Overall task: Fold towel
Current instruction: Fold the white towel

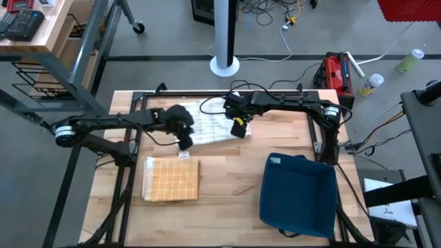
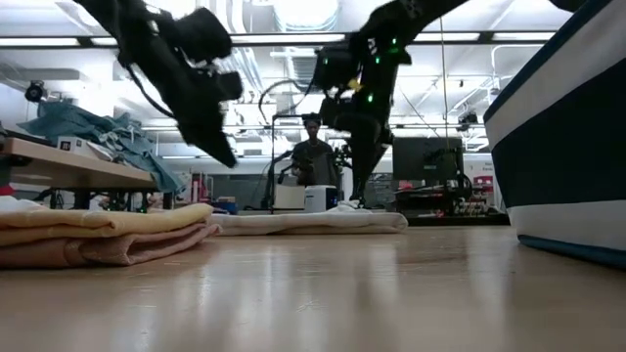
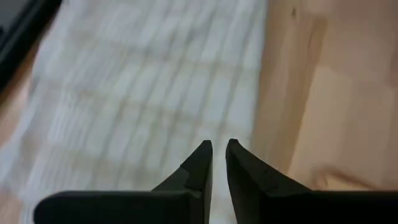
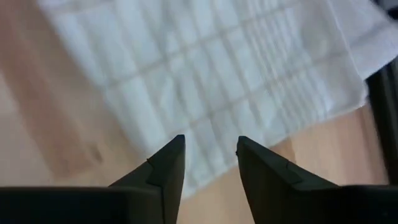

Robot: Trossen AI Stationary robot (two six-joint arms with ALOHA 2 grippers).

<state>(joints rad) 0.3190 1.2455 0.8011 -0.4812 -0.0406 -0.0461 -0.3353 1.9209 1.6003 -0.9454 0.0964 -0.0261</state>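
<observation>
Two dark, slender, jointed arms, silver rings at the shoulder joints; yellow tag on the right gripper [image 1: 239,128]; green lights glowing; tapered black fingers [image 4: 166,167].

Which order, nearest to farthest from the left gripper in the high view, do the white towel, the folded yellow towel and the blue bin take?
Measured from the left gripper:
1. White towel: right beside it, at the table's far edge.
2. Folded yellow towel: a little nearer the table's front, on the left side.
3. Blue bin: across on the right side.
</observation>
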